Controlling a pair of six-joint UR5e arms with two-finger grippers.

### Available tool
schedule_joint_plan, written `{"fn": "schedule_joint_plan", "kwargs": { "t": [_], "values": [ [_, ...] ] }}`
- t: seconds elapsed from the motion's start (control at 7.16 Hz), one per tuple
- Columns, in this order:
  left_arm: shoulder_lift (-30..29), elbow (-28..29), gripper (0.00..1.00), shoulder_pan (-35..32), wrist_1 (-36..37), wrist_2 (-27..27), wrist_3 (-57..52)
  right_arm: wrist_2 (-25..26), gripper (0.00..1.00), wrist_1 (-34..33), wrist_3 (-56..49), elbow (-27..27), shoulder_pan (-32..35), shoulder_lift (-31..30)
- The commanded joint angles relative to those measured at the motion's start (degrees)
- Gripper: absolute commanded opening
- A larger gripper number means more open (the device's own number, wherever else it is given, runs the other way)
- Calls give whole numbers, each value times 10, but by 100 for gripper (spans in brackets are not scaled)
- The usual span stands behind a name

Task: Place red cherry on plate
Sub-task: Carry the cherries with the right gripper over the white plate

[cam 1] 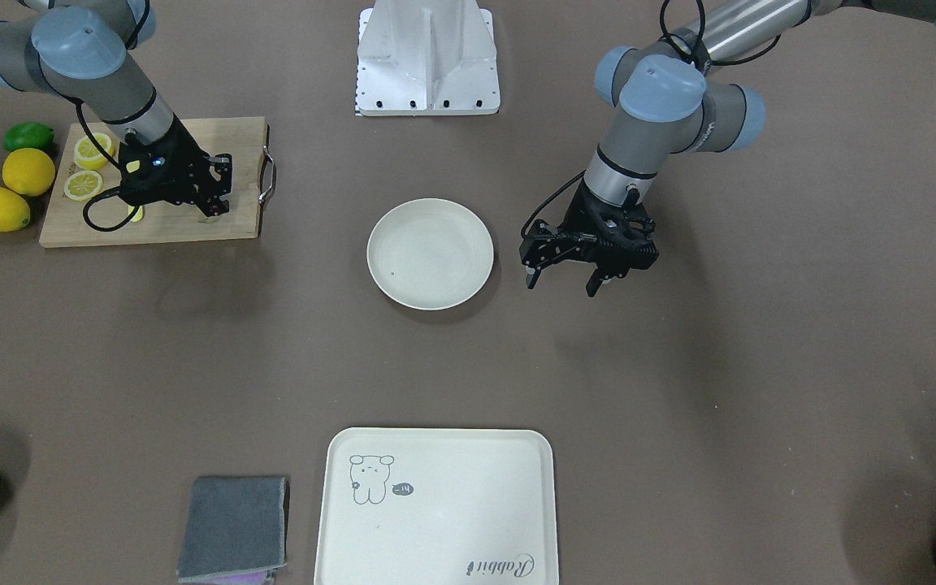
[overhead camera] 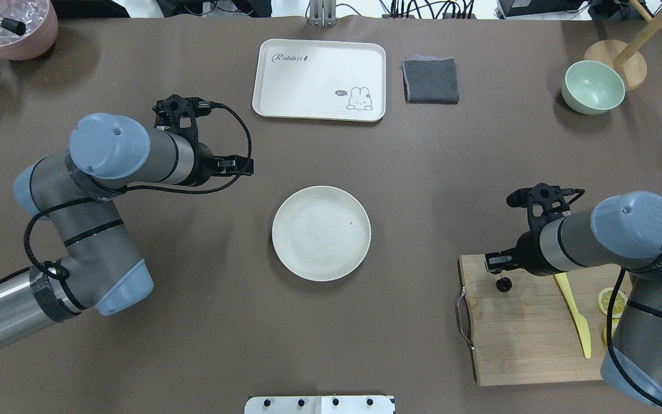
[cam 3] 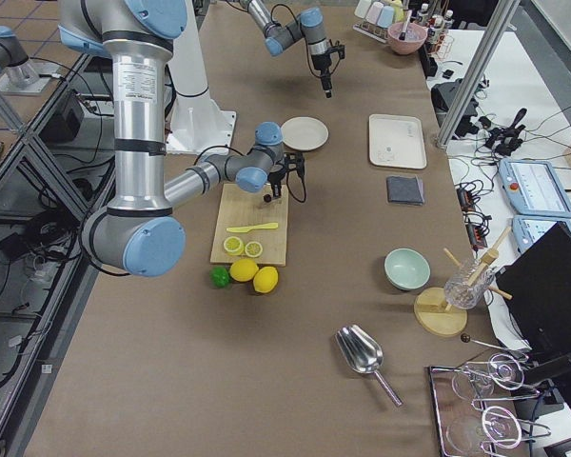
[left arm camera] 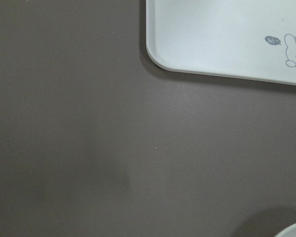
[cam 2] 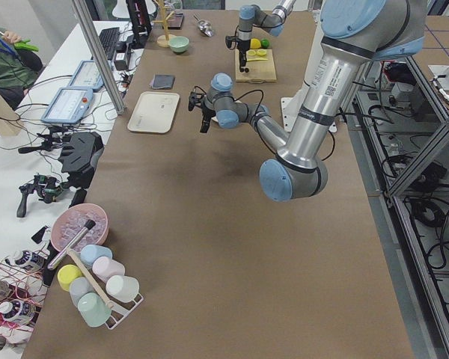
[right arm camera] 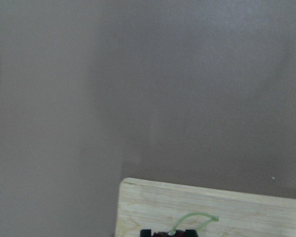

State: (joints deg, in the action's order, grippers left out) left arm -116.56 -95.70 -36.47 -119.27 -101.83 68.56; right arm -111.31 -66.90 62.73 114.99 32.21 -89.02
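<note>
"Wood lies under the right gripper [cam 1: 220,188] in the front view. Is the red cherry [cam 1: 210,210] off the cutting board [cam 1: 232,130] yet?"

"Hard to tell there; only a dark red speck shows at the fingertips. The plate [cam 1: 427,256] at table centre is bare, and the left gripper [cam 1: 563,284] hangs just beside it, spread wide, holding nothing."

"And from overhead?"

"The cherry dangles right under the right gripper's narrow jaws, above the board's corner nearest the plate, yet well apart from the plate itself."

"The side views?"

"Too small to add much."

"The wrist cameras?"

"The left one sees tabletop, a corner of the tray [left arm camera: 212,44] and a sliver of plate. The right one shows the green stem [right arm camera: 192,218] looping up between the fingertips, so that pincer seems closed on the fruit."

"So how far along?"

"The pick looks done — the carry across to the plate and the release are left."
</note>
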Motion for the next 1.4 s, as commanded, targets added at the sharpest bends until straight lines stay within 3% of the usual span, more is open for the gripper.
{"fn": "schedule_joint_plan", "kwargs": {
  "t": [0.0,0.14,0.28,0.7,0.84,1.12,1.26],
  "values": [
    [0,1,98,-1,-2,0,-1,-21,0,-177,4,35,20,121],
    [1,1,98,-3,-3,-1,-1,-11,0,-242,5,20,5,192],
    [4,2,98,-6,-3,-1,-1,-5,0,-257,6,-20,-6,257],
    [8,2,98,-15,-4,-1,0,38,0,-252,36,-184,-38,421],
    [9,2,98,-17,-4,-1,0,49,0,-250,35,-226,-38,446],
    [10,3,98,-16,-3,0,0,68,0,-130,53,-307,-57,447],
    [10,2,98,-16,-3,-1,1,67,0,-125,61,-308,-60,446]
  ]
}}
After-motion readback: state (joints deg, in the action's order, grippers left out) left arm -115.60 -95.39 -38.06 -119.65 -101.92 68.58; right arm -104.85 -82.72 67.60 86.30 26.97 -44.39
